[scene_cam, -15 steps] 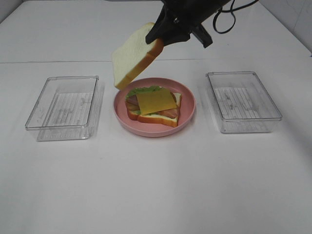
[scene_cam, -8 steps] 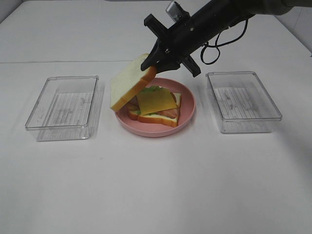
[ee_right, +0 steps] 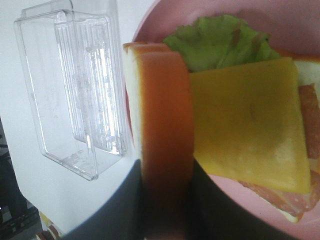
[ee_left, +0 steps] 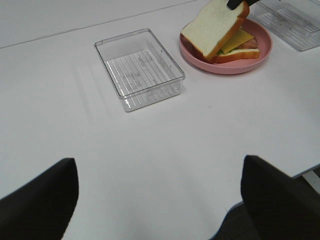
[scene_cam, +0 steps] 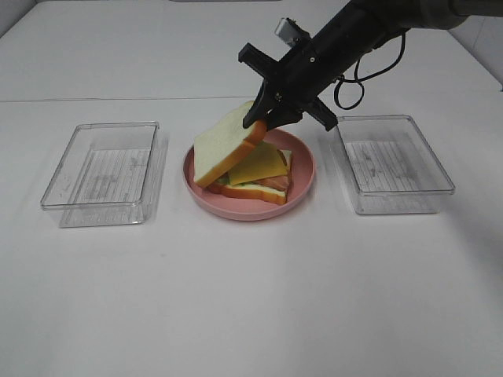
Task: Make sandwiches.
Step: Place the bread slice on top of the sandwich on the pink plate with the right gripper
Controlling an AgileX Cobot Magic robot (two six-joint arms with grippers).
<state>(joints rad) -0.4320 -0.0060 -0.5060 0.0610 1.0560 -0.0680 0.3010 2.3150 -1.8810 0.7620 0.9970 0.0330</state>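
On the round pink plate [scene_cam: 305, 182] lies an open stack: a bottom bread slice [scene_cam: 253, 193], lettuce [ee_right: 220, 42], bacon [scene_cam: 273, 182] and a yellow cheese square [scene_cam: 259, 162]. A second bread slice [scene_cam: 224, 147] leans tilted over the stack's left side, its low edge down at the plate's left rim. My right gripper [scene_cam: 263, 124] is shut on this slice's raised crust edge [ee_right: 165, 115], reaching in from the back right. My left gripper [ee_left: 159, 165] is open with nothing in it, well short of the plate [ee_left: 225, 67], and the high view does not show it.
A clear rectangular tray [scene_cam: 102, 169] stands left of the plate and another clear tray [scene_cam: 393, 161] right of it. The right arm's cable hangs above the right tray's back edge. White tabletop lies all around, with its front edge showing in the left wrist view.
My right gripper has come down with the bread slice, which has dropped from above the plate to lean over the stack. The left gripper has stayed still.
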